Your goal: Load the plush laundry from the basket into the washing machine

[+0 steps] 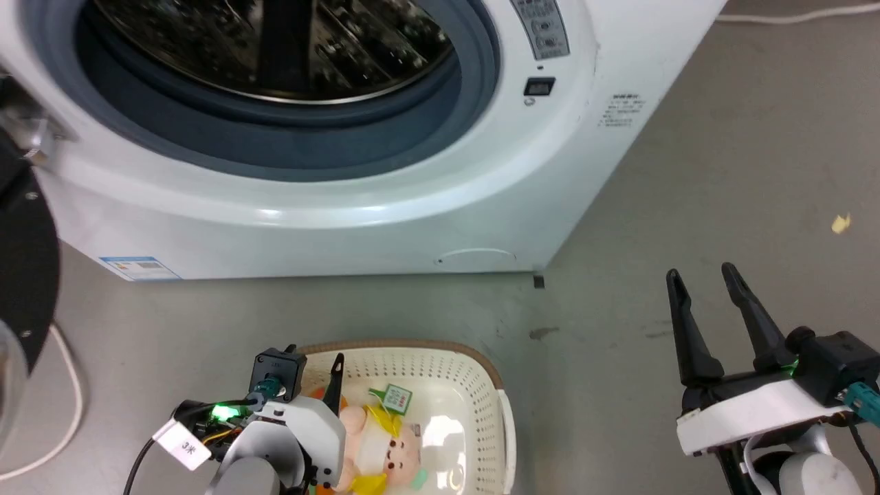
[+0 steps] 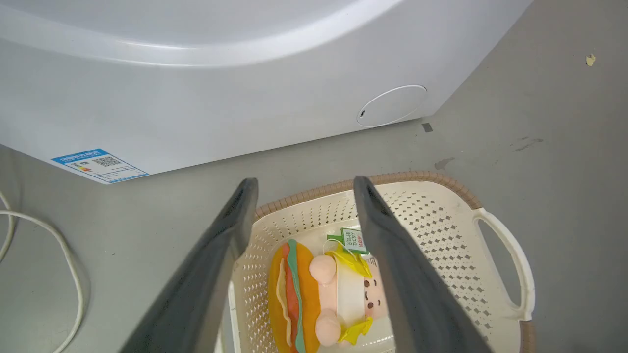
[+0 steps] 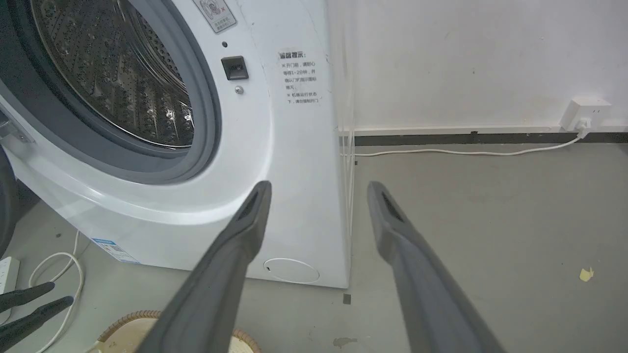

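Holds the left end effector (image 2: 304,184) spread wide and empty above the left side of the basket (image 2: 441,179), set on the grey floor (image 1: 722,172) just in front of the washing machine (image 1: 344,206), drum exposed. Carries the right end effector (image 1: 701,275) likewise parted and empty, over the floor well right of the basket. Finds the plush laundry on the basket's floor: beige-pink doll in yellow (image 2: 343,289) lying against the orange plush with green band (image 2: 289,294), the orange one nearer the left wall, a green tag (image 2: 354,240) by the doll's head.
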